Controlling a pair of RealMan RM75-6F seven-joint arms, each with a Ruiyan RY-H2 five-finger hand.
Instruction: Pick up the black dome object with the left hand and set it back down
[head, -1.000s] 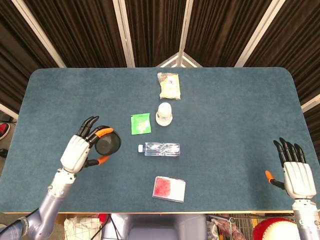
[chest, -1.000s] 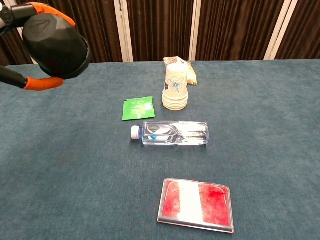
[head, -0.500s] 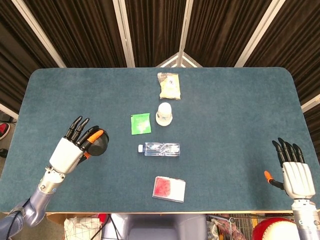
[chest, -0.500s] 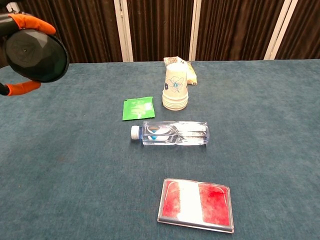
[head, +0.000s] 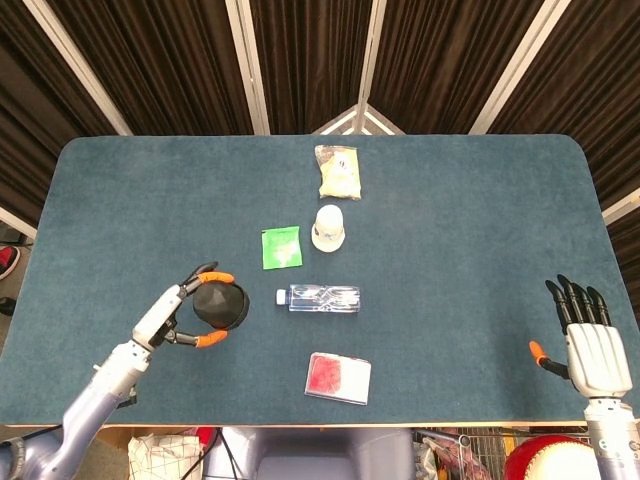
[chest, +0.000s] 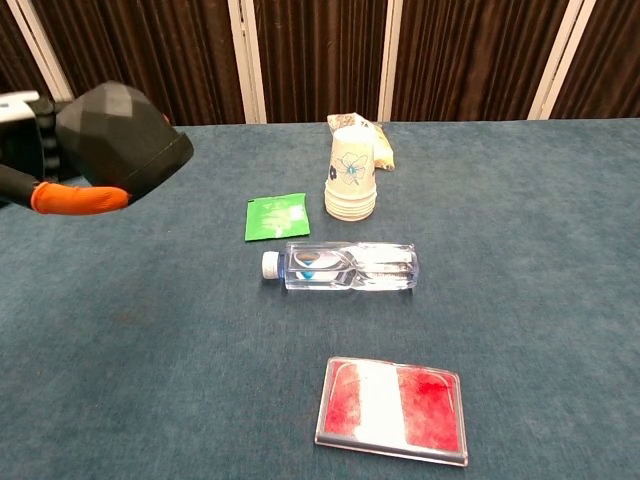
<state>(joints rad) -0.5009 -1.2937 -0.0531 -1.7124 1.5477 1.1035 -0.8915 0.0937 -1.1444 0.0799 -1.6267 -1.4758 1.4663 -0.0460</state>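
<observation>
The dome (head: 221, 304) is held by the left hand (head: 178, 315) over the left front part of the table (head: 480, 210); in the chest view the dome (chest: 120, 135) is seen raised above the cloth, with an orange-tipped finger (chest: 78, 198) under it and the rest of the hand cut off by the left edge. Wide bare cloth lies left of and behind the dome, and on the whole right half. The dome is matte black with flat facets. The table cover is a blue-green, felt-like cloth with rounded corners. Just right of the dome lies a clear bottle (head: 318, 298) on its side, near a green packet (head: 281, 247). The right hand (head: 592, 345) is kept at the right front corner, holding nothing, fingers straight and a little apart; its wrist is cut off below.
</observation>
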